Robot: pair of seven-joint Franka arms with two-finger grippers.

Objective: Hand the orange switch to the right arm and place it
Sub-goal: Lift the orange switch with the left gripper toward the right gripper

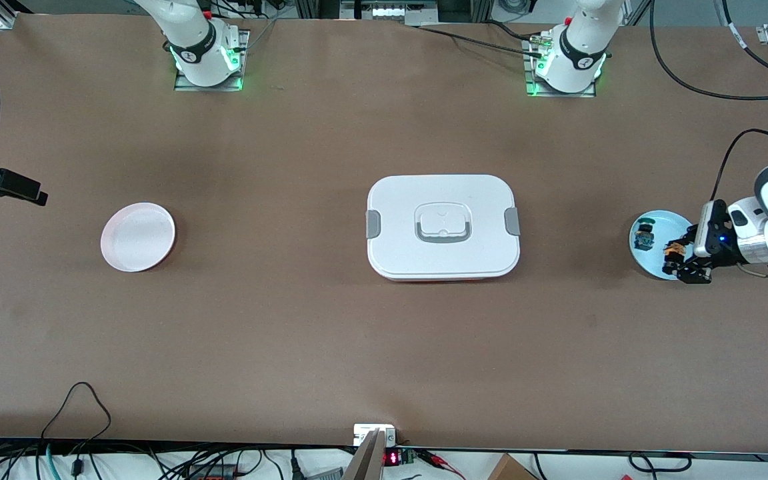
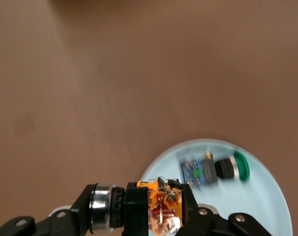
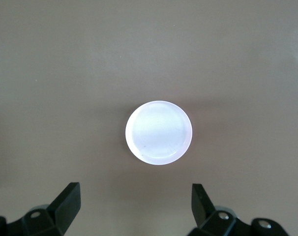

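Observation:
My left gripper (image 1: pixel 676 259) is shut on the orange switch (image 1: pixel 673 251) over the part of the light blue plate (image 1: pixel 656 220) nearest the front camera. In the left wrist view the switch (image 2: pixel 161 209) lies across the gripper (image 2: pixel 139 215), showing its orange end, black body and silver ring. A small blue-and-green switch (image 1: pixel 643 237) lies on the blue plate (image 2: pixel 259 206). My right gripper (image 3: pixel 136 199) is open and empty, high above the table, with the pink plate (image 3: pixel 159 132) below it. The right arm waits.
A pink plate (image 1: pixel 137 237) sits toward the right arm's end of the table. A white lidded box (image 1: pixel 443 227) with grey clasps stands mid-table. The blue-and-green switch also shows in the left wrist view (image 2: pixel 213 169). Bare brown tabletop lies between them.

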